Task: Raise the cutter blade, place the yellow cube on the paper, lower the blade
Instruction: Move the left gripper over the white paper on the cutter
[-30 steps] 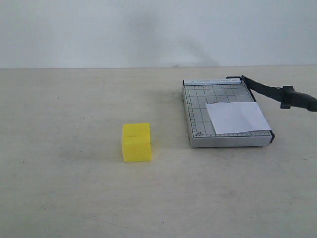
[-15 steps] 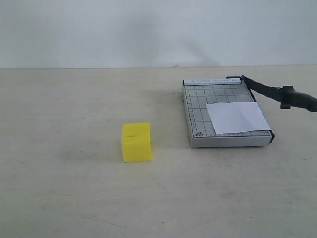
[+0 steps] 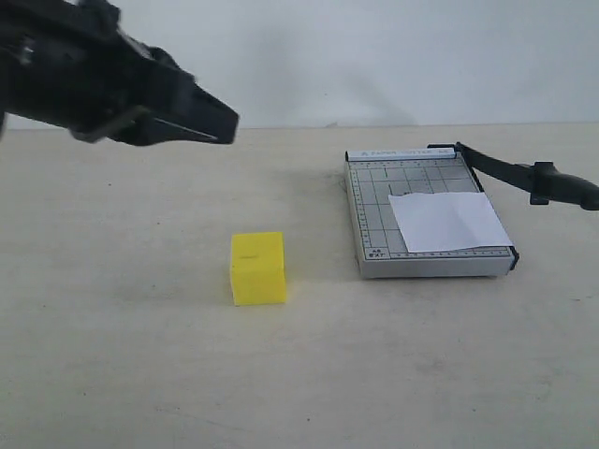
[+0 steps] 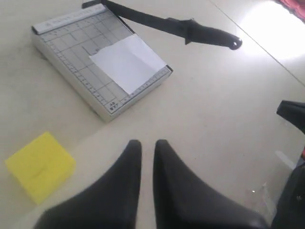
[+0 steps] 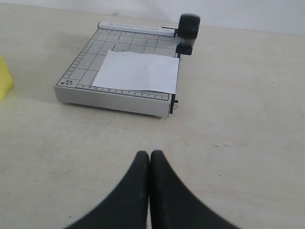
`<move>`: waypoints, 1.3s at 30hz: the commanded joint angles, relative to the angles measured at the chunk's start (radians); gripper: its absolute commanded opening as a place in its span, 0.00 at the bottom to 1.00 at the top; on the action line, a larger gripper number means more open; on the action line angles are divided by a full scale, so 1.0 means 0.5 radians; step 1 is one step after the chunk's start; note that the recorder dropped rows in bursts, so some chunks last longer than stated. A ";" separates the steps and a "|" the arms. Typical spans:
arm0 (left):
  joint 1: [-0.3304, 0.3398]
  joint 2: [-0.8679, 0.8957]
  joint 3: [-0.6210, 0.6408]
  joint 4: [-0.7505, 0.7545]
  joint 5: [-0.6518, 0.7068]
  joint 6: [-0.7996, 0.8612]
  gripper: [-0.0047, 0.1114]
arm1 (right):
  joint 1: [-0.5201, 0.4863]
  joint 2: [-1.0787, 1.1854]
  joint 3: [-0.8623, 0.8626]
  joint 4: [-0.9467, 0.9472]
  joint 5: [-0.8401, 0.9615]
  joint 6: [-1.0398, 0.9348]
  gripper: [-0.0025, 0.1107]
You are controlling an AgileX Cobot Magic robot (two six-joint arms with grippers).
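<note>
The yellow cube (image 3: 257, 268) sits on the table left of the grey trimmer board (image 3: 374, 201); it also shows in the left wrist view (image 4: 40, 164). The white paper (image 3: 447, 222) lies flat on the board's right half. The cutter blade (image 3: 505, 168) angles up and away from its hinge, its handle (image 3: 562, 187) off the board. My left gripper (image 3: 229, 126) hangs high above the table, up and left of the cube; its fingertips (image 4: 134, 145) stand a thin slit apart with nothing between. My right gripper (image 5: 150, 153) is shut and empty, low over the table in front of the trimmer.
The table is a pale, bare surface with a white wall behind it. In the left wrist view a dark piece of the other arm (image 4: 291, 114) shows at the frame's edge. A sliver of the cube (image 5: 4, 78) is visible in the right wrist view.
The left arm has come into the exterior view at the upper left, where none was before. The cube, trimmer, paper and blade have not moved.
</note>
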 commanded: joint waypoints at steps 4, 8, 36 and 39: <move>-0.525 0.437 -0.031 -0.410 -0.795 0.715 0.08 | -0.004 -0.007 0.010 -0.011 -0.009 -0.001 0.03; -0.801 0.763 -0.153 -0.561 -1.293 0.982 0.08 | -0.004 -0.007 0.010 -0.011 -0.009 -0.001 0.03; -0.818 1.859 -1.032 -0.530 -1.518 1.193 0.08 | -0.004 -0.007 0.010 -0.011 -0.009 -0.002 0.03; -0.808 1.837 -1.032 -0.530 -1.526 1.202 0.08 | -0.004 -0.007 0.010 -0.011 -0.009 -0.002 0.03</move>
